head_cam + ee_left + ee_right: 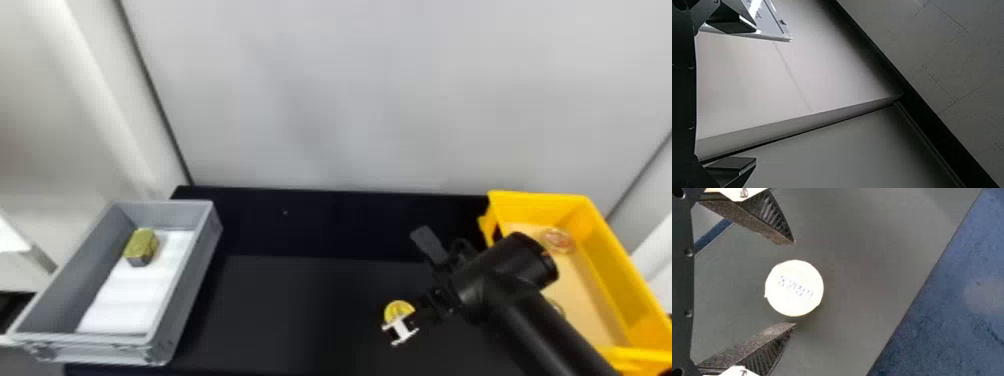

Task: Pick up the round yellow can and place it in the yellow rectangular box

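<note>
Round yellow can [399,310] is sitting ungripped between parted fingers of right gripper [795,283], left gripper [755,94] also gaping; pickup, placement in yellow rectangular box [617,280] pending.

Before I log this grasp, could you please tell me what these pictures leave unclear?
Head view:
- The can's near part: hidden by the right gripper.
- Most of a small thing in the yellow box: behind the right arm.
- The box's near right corner: cut off by the edge.
- What the reddish round thing is: too small.
</note>
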Motion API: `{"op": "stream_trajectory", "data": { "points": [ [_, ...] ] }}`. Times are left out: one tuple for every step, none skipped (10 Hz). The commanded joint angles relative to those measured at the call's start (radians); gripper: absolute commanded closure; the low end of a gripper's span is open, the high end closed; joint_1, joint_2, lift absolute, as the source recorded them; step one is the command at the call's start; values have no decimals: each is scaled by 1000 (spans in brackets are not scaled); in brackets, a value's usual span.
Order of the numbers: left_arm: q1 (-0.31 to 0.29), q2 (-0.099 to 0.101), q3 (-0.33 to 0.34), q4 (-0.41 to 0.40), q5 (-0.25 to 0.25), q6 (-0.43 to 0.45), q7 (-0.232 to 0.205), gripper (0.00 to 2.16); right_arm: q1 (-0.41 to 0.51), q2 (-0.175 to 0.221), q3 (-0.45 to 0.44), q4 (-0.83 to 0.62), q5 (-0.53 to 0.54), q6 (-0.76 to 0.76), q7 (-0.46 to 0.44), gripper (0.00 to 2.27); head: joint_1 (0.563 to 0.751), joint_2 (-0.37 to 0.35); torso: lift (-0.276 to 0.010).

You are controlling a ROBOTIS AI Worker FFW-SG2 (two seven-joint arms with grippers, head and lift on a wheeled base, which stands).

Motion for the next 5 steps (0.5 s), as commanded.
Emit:
{"op": "stream_trajectory", "data": {
  "points": [
    [0, -2, 0, 0, 0, -1, -1, 98, 1, -2, -1, 22, 3, -22, 2, 4, 694, 54, -3],
    [0, -2, 0, 0, 0, -1, -3, 98, 1, -1, -1, 31, 3, -36, 3, 4, 694, 54, -3],
    [0, -2, -2, 0, 0, 0, -3, 98, 1, 2, -1, 41, 3, -52, 2, 4, 694, 54, -3],
    [0, -3, -2, 0, -2, 0, -3, 98, 1, 7, -6, 51, 3, -73, 2, 5, 694, 54, -3],
    [-1, -3, -3, 0, -2, 0, -3, 98, 2, 10, -7, 56, 3, -87, -3, 9, 694, 54, -3]
  ]
}}
